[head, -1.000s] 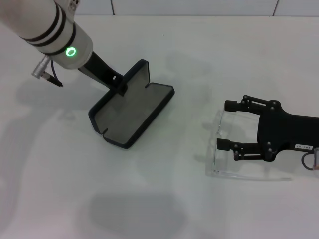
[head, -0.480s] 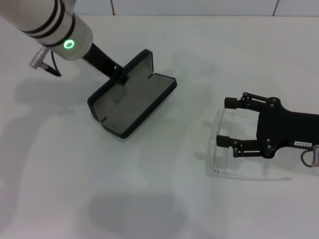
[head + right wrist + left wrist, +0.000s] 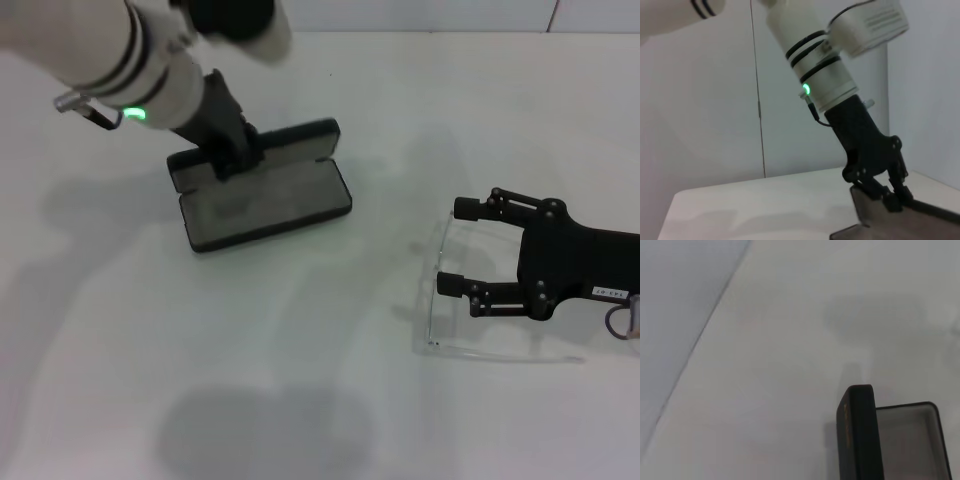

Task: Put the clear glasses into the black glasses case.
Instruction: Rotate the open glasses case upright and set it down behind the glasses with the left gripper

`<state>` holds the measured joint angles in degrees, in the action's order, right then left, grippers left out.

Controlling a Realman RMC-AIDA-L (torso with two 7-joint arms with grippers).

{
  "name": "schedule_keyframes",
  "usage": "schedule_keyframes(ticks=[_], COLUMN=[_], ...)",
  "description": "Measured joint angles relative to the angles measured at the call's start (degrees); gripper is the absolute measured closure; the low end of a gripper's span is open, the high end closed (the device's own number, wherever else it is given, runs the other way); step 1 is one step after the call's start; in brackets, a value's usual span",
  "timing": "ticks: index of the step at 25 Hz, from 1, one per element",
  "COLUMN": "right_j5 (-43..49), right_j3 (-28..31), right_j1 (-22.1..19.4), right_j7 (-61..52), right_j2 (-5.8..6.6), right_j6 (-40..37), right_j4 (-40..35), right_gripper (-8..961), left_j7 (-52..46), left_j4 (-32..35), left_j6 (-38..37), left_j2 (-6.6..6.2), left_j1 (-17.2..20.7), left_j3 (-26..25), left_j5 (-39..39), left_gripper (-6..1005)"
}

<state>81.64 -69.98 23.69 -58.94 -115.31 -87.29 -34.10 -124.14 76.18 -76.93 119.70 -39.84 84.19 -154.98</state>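
Observation:
The black glasses case [image 3: 268, 203] lies open on the white table at centre left, grey lining up, lid [image 3: 295, 138] standing upright at its far side. My left gripper [image 3: 230, 160] is shut on the lid's middle; the right wrist view shows its fingers [image 3: 885, 192] clamped on the lid edge. The left wrist view shows the lid's edge [image 3: 860, 435] and the grey inside. The clear glasses [image 3: 432, 300] lie flat at the right. My right gripper [image 3: 452, 247] hovers open over them, one finger on each side of the frame's middle.
The white table [image 3: 330, 400] stretches between the case and the glasses. A pale wall [image 3: 400, 12] runs along the table's far edge. The left arm's thick white forearm [image 3: 120, 60] hangs over the far left.
The left arm has swung the case round, so its long side now runs left to right, with the lid raised upright. The right gripper has stayed over the glasses.

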Motion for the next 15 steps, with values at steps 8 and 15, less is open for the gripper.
schedule_keyframes(ticks=[8, 15], right_j5=[-0.3, -1.2], right_j3=[0.0, 0.0], right_j1=[-0.4, -0.8], right_j7=[0.0, 0.0], right_j2=[-0.28, -0.27], right_j6=[-0.9, -2.0], right_j4=[0.1, 0.4], right_gripper=[84, 84], left_j7=[8.7, 10.1], left_j4=[1.9, 1.4], left_j6=[6.4, 8.6], left_j2=[0.03, 0.09], left_j1=[1.8, 1.2], left_j3=[8.7, 9.6], left_j5=[2.7, 5.3], left_gripper=[740, 723])
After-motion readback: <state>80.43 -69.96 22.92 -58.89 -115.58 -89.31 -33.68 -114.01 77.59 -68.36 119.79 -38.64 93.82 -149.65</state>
